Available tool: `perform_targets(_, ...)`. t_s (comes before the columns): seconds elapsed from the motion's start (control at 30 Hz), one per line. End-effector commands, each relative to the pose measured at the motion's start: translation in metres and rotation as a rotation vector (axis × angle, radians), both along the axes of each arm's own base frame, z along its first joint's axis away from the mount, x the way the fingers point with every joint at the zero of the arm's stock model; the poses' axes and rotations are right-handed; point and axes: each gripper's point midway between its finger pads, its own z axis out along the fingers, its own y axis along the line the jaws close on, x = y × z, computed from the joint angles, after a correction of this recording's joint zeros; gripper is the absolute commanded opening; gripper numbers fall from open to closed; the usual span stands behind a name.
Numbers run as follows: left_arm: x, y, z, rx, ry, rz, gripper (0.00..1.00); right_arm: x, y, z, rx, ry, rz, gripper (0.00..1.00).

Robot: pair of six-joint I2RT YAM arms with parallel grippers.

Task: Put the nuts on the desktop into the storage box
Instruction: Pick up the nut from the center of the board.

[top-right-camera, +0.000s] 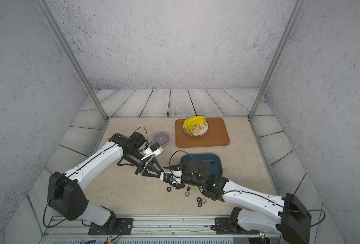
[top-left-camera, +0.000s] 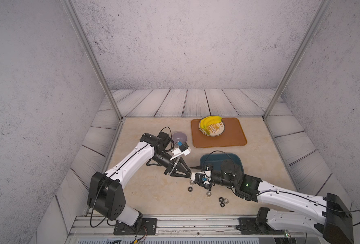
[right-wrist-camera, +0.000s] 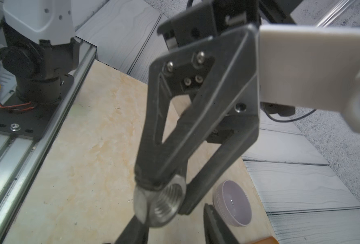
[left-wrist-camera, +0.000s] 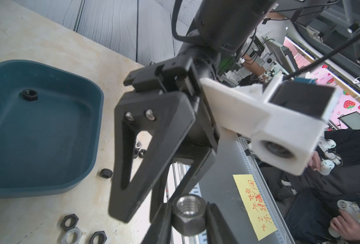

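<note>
Left gripper (right-wrist-camera: 164,194) — jaws pinching a silver nut (left-wrist-camera: 188,214) above the desktop (top-left-camera: 153,190), beside the storage box (left-wrist-camera: 96,109). Right gripper (right-wrist-camera: 172,221) — jaws spread about it, unclamped. Hazard: if the left lets go early, the nut likely drops and rolls among the loose nuts (top-left-camera: 221,199).

The left gripper (right-wrist-camera: 167,195) clamps a silver nut (right-wrist-camera: 160,209) between its fingertips above the desktop (right-wrist-camera: 86,160), with the threaded bore facing the camera. The right gripper (right-wrist-camera: 171,215) jaws stand apart on either side of the nut. A lilac bowl (right-wrist-camera: 236,211) stands upright nearby.
</note>
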Motion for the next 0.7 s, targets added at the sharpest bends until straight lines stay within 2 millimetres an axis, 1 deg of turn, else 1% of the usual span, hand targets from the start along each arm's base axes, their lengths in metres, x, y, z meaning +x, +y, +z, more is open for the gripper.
perform_targets(0.0,0.001,-0.001,0.009,-0.047,0.052,0.019,0.24,0.010,-0.003,0.007,0.026,-0.016,-0.060,0.40)
perform_targets(0.07,0.003,-0.001,0.006,-0.037,0.054,0.029,0.24,0.011,-0.001,0.011,0.045,-0.010,-0.068,0.38)
perform_targets(0.17,0.006,-0.001,0.000,-0.017,0.046,0.046,0.24,0.008,0.002,0.017,0.071,-0.008,-0.053,0.39)
perform_targets(0.37,0.012,0.000,-0.003,-0.004,0.048,0.081,0.23,-0.005,-0.004,0.027,0.088,-0.041,-0.007,0.45)
perform_targets(0.5,0.015,0.001,-0.004,-0.006,0.050,0.093,0.23,-0.012,-0.008,0.027,0.079,-0.036,0.019,0.47)
perform_targets(0.67,0.017,0.001,-0.004,-0.008,0.049,0.103,0.23,-0.014,-0.007,0.026,0.089,-0.008,0.024,0.47)
